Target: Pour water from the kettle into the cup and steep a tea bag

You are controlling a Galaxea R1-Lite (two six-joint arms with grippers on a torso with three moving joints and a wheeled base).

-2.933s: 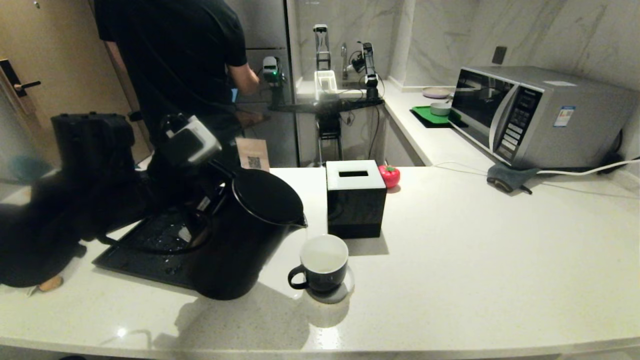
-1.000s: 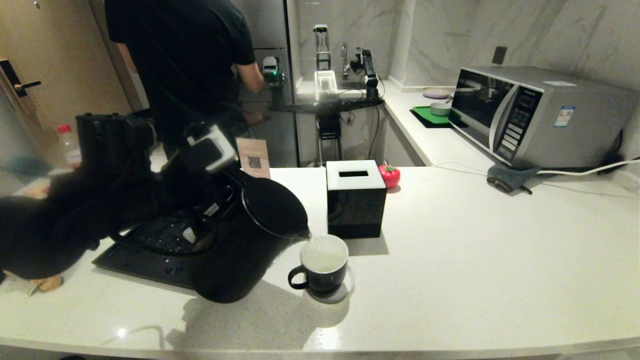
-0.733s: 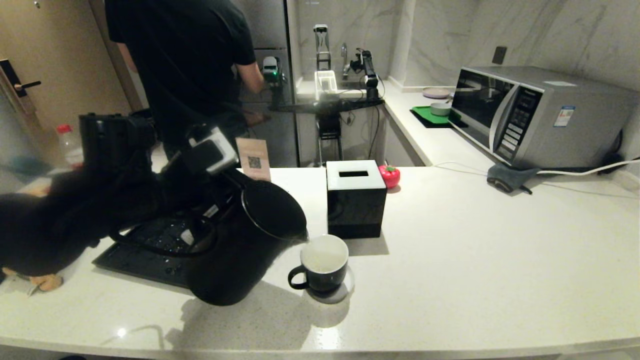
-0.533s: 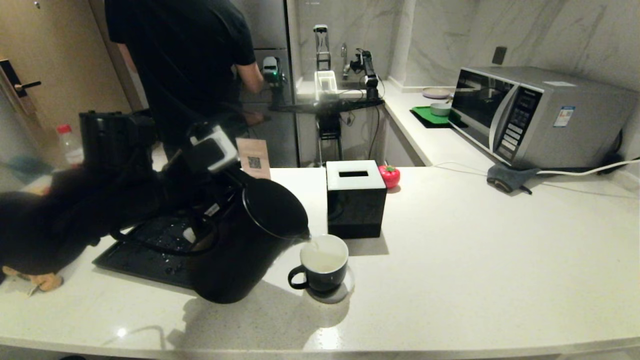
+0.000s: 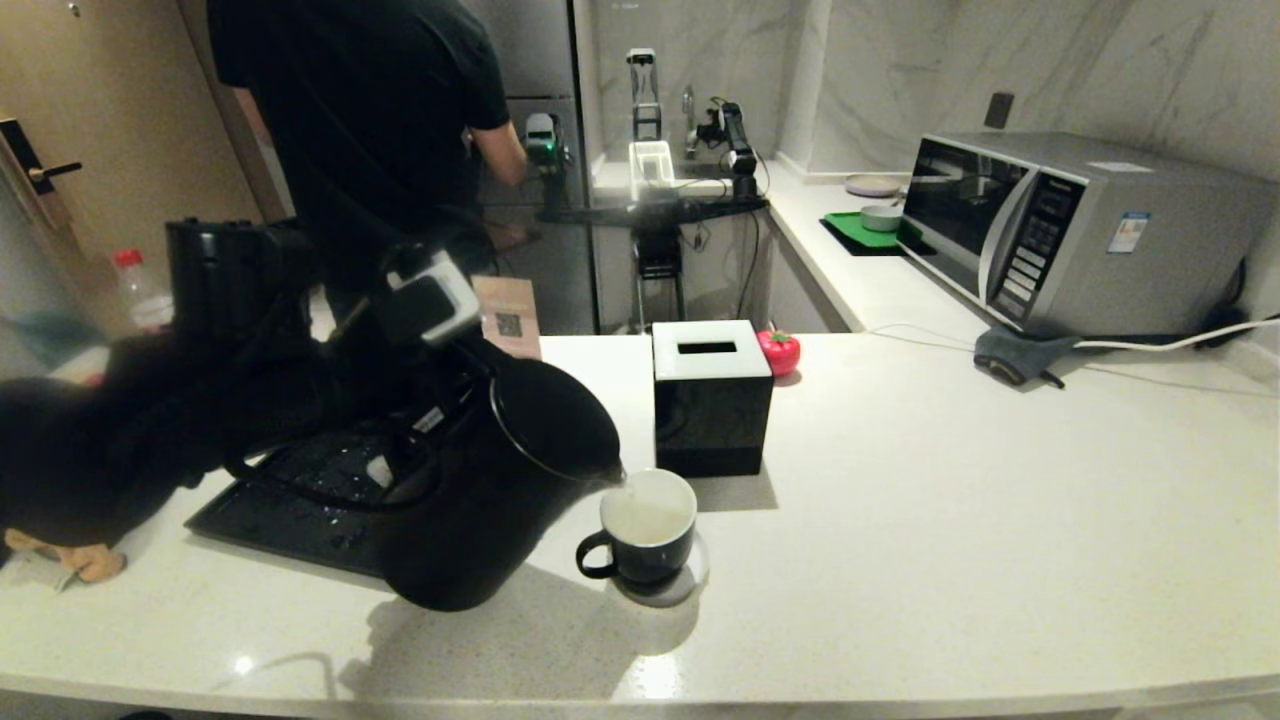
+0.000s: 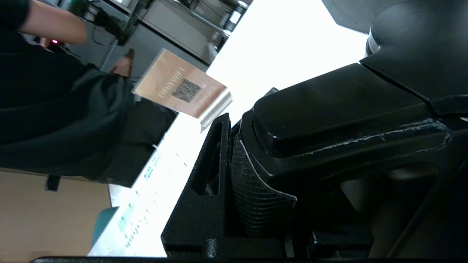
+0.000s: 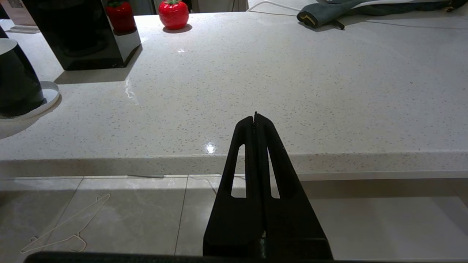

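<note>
The matte-black kettle [image 5: 480, 500] hangs tilted over the counter, its spout [image 5: 617, 473] just above the far-left rim of the cup [image 5: 645, 527]. A thin stream of water runs from the spout into the cup. Pale yellowish water [image 5: 647, 520] shows against the cup's white inside. My left gripper [image 5: 428, 398] is shut on the kettle's handle [image 6: 329, 109], with one textured pad [image 6: 252, 190] pressed on it. In the right wrist view my right gripper [image 7: 255, 116] is shut and empty, low in front of the counter's edge. The cup [image 7: 16, 84] shows there at the far left. No tea bag is in view.
A black cube tissue box [image 5: 711, 398] stands right behind the cup, with a red tomato-shaped thing [image 5: 779, 351] beside it. A wet black tray [image 5: 290, 500] lies left of the kettle. A microwave [image 5: 1080, 230] and grey cloth [image 5: 1015, 355] are far right. A person [image 5: 370, 130] stands behind the counter.
The kettle has tipped further and shifted slightly right toward the cup, and the water in the cup has risen. The cup and the right arm have not moved.
</note>
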